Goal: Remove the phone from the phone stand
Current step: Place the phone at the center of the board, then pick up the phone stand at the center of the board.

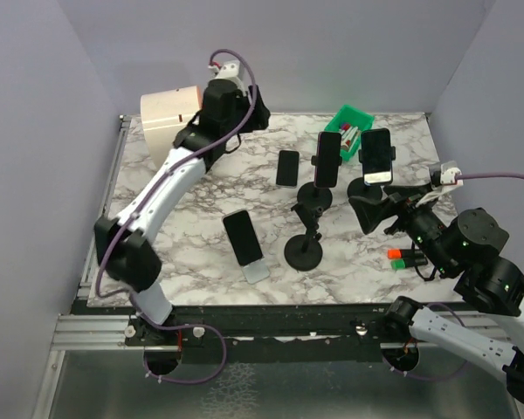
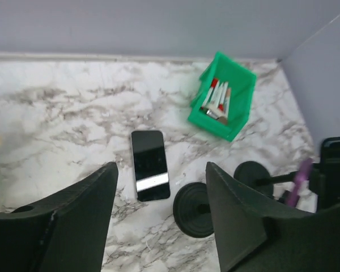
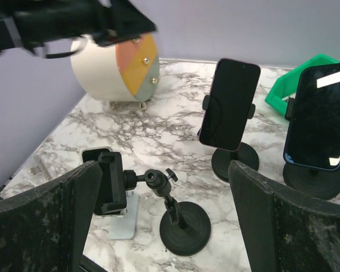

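A black phone [image 1: 287, 168] [image 2: 151, 165] lies flat on the marble table. My left gripper [image 1: 255, 115] [image 2: 161, 167] hangs above and behind it, jaws apart, with nothing between them. Two more phones stand clamped upright in black phone stands: a dark one [image 1: 328, 159] [image 3: 229, 105] and a blue-edged one [image 1: 377, 155] [image 3: 323, 116]. A fourth phone [image 1: 243, 237] leans on a white stand [image 1: 256, 271]. An empty black phone stand [image 1: 304, 253] [image 3: 184, 226] has its clamp [image 3: 110, 181] tilted sideways. My right gripper [image 1: 371, 209] [image 3: 164, 167] is wide open near the right stand, holding nothing.
A green bin [image 1: 353, 122] [image 2: 224, 96] of markers sits at the back right. A cream cylinder [image 1: 168, 118] [image 3: 116, 71] stands at the back left. Two markers [image 1: 404, 257] lie by the right arm. Purple walls close in the table.
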You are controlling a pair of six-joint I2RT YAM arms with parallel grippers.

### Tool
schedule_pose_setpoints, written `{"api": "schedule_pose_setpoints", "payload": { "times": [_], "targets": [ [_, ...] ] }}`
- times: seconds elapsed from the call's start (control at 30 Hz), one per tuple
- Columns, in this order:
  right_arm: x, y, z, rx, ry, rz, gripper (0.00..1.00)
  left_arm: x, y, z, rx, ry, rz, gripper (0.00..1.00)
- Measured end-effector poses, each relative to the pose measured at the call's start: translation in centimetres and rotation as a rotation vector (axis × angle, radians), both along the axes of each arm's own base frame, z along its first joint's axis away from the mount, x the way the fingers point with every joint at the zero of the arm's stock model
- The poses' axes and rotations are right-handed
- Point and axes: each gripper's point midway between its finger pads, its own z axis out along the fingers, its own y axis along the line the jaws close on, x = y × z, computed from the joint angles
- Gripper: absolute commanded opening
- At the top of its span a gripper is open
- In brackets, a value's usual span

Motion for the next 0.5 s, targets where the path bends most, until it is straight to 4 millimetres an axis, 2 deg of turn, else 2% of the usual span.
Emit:
{"api": "schedule_pose_setpoints", "payload": {
  "times": [0.03,0.1,0.13,0.2,0.27,0.33,0.5],
  "targets": [
    [0.1,-0.2,0.0,-0.002,-0.001,-0.013,1.00,-1.4,1.1,3.6,-0.021,-0.088,0.008,0.80],
    [0.3,-0.5,0.0,-0.002,-0.004,-0.032,1.00,-4.0,2.9,7.7,-0.054,-0.194,0.020,0.96],
    [0.4,-0.7,0.1,-0.002,-0.006,-0.043,1.00,-5.9,4.2,9.8,-0.072,-0.267,0.030,0.99],
    [0.5,-1.1,0.3,0.001,-0.013,-0.065,1.00,-8.8,6.1,11.3,-0.097,-0.343,0.051,0.99],
    [0.6,-1.3,0.4,-0.003,-0.023,-0.074,1.00,-11.6,8.0,11.1,-0.116,-0.400,0.070,0.99],
    [0.7,-1.3,0.4,-0.019,-0.036,-0.075,1.00,-13.7,9.1,9.7,-0.122,-0.427,0.071,0.99],
    [0.9,-0.5,-0.8,-0.073,-0.029,-0.039,0.98,-16.1,10.5,4.1,-0.083,-0.402,0.064,0.99]
  ]
}}
